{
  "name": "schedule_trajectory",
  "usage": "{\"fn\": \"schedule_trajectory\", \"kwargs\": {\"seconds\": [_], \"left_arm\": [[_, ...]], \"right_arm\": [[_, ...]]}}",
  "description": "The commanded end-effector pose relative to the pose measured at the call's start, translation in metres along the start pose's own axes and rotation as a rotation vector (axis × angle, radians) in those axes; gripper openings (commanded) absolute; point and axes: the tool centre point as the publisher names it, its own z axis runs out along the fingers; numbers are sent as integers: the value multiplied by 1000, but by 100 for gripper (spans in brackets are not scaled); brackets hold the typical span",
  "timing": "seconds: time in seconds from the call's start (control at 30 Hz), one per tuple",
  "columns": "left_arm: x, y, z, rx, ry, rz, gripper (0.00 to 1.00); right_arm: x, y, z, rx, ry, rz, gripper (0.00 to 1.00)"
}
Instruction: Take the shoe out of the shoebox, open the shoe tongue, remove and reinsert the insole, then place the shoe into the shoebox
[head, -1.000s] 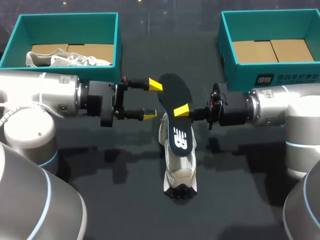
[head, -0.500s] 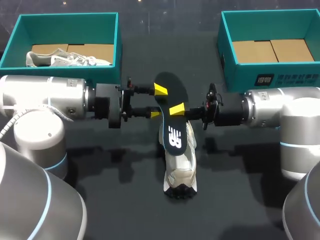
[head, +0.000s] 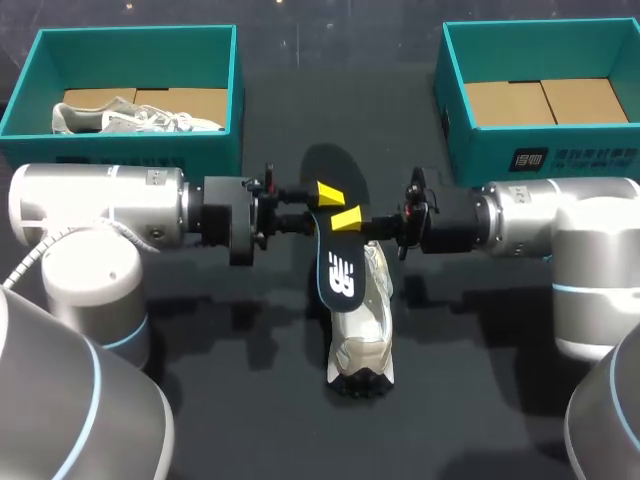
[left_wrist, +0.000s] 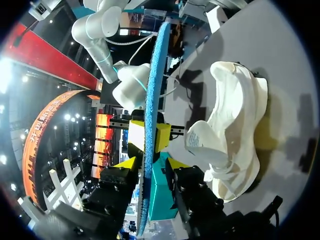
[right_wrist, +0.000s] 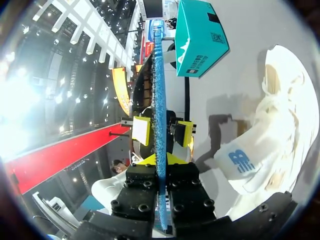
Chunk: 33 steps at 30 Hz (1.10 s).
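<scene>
Shoebox (head: 236, 100) in the upper left of the frame, teal, with a second pale shoe (head: 130, 118) lying in it. Left tool (head: 318, 207) comes in at mid-left. Its fingers are spread and straddle the insole's upper half with a gap on each side, so they grip nothing. Insole (head: 340, 275) is in the centre of the frame, black on top and blue underneath. It is up off the bench (head: 250, 400), with its lower end over the shoe's opening. Shoe (head: 362, 320) is just below centre, out of any box, resting on the bench with its tongue pulled open. Right tool (head: 346, 222) comes in at mid-right and is pinched tight on the insole near its middle, one finger on each face. Second teal box (head: 480, 150) in the upper right, only cardboard visible inside.

Handling, judged: the insole looks thin, light and floppy, so it is likely to bend and droop away from the pinch. Hold it flat across both faces near mid-length or the heel, with a second hold further along to steer the toe in. The shoe is soft and light and may slide when pushed, so it is best gripped at the heel collar.
</scene>
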Motion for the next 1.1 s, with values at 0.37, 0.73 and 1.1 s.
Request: {"fn": "schedule_trajectory", "kwargs": {"seconds": [0.37, 0.73, 1.1], "left_arm": [[3, -1, 4, -42, -35, 26, 29], [3, 3, 5, -68, -36, 42, 29], [2, 4, 1, -67, -36, 51, 0]], "right_arm": [[-2, 1, 0, 6, 4, 9, 0], [-3, 0, 1, 5, 1, 20, 0], [-6, -1, -2, -4, 16, 38, 100]]}}
